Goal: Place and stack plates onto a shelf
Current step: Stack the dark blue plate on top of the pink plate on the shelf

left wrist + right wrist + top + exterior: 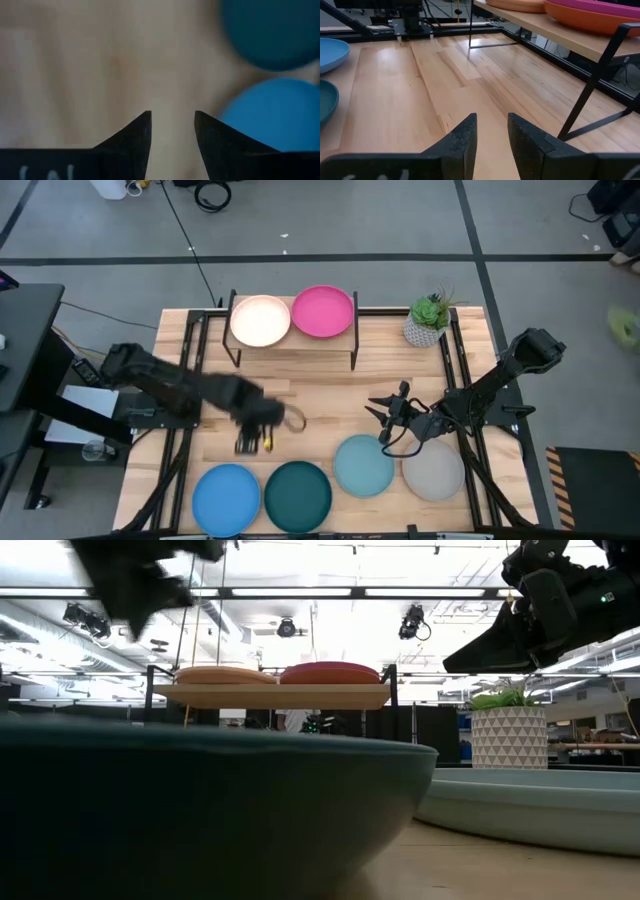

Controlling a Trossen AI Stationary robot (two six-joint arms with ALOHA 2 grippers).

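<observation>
The shelf [293, 345] stands at the table's far middle, with the cream plate [260, 320] and the pink plate [323, 311] side by side on its top. Along the near edge the blue [226, 498], dark teal [297, 495], light blue [363, 465] and grey [433, 472] plates lie flat. Whether other plates lie under the two on the shelf, I cannot tell. My left gripper [255, 442] hangs open above bare wood, just beyond the blue [275, 115] and dark teal [272, 30] plates. My right gripper [385, 410], also open, hovers beyond the light blue plate and points left across the table.
A potted plant [430, 320] in a white pot stands right of the shelf. Black frame rails [190, 380] run along the table's left and right sides. Bare wood [320, 405] lies between the shelf and the row of plates.
</observation>
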